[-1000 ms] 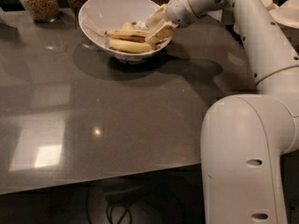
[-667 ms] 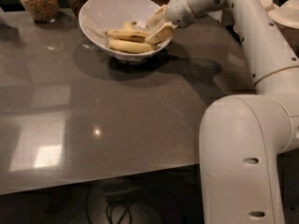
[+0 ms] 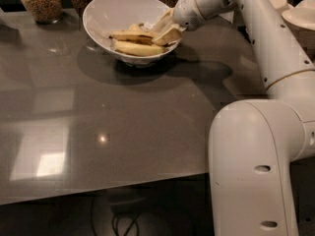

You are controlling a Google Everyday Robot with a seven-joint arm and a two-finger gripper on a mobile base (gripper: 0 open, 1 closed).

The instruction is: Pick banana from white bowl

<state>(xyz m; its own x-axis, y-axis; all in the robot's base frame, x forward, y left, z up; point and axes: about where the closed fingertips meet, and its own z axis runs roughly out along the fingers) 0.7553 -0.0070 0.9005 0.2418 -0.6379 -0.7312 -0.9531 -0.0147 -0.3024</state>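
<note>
Camera view: white bowl (image 3: 112, 11) on the bench (image 3: 123, 127) holds at least three bananas. The streaked banana (image 3: 129, 35) reaches the pincer (image 3: 161, 32) at the right rim; I cannot tell its grip.

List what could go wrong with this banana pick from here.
1. The hand is inside the white bowl at its right rim, where the streaked banana lies against a paler banana. It may take the wrong one, or both.
2. Pressing on that side might tip or slide the white bowl toward the glass jars standing close behind it.
</note>
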